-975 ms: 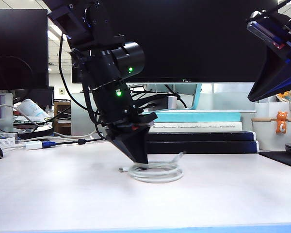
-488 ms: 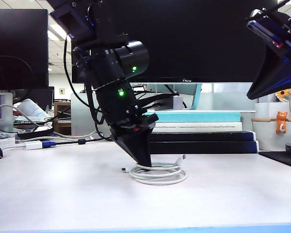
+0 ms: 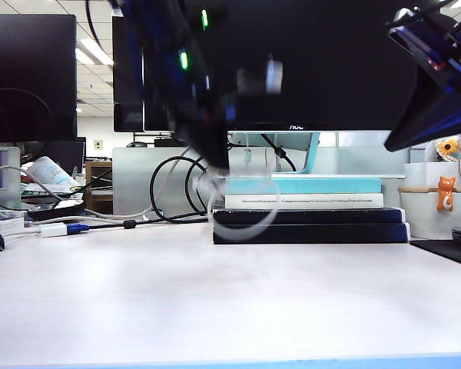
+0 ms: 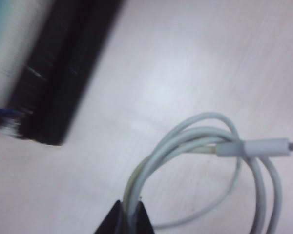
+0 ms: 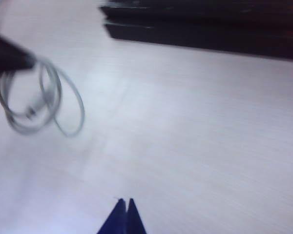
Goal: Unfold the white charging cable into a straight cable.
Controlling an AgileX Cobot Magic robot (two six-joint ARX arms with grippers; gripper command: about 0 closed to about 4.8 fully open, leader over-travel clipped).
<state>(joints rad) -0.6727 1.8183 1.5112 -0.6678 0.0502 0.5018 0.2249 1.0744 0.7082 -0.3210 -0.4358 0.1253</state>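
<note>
The coiled white charging cable (image 3: 230,207) has left the table (image 3: 215,307) and now dangles mid-frame before the books (image 3: 307,215), pinched by the left gripper (image 4: 128,219). It remains looped, so straightening is still ahead. At upper right, the right gripper (image 5: 124,214) hangs closed and empty.

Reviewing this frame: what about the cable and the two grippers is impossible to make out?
- Exterior view: left gripper and hanging white charging cable are motion-blurred; grip point unclear.
- Left wrist view: cable loops run off the edge; metal-tipped end cut off.
- Right wrist view: right gripper shows fingertips only; cable blurred, ends unreadable.
</note>
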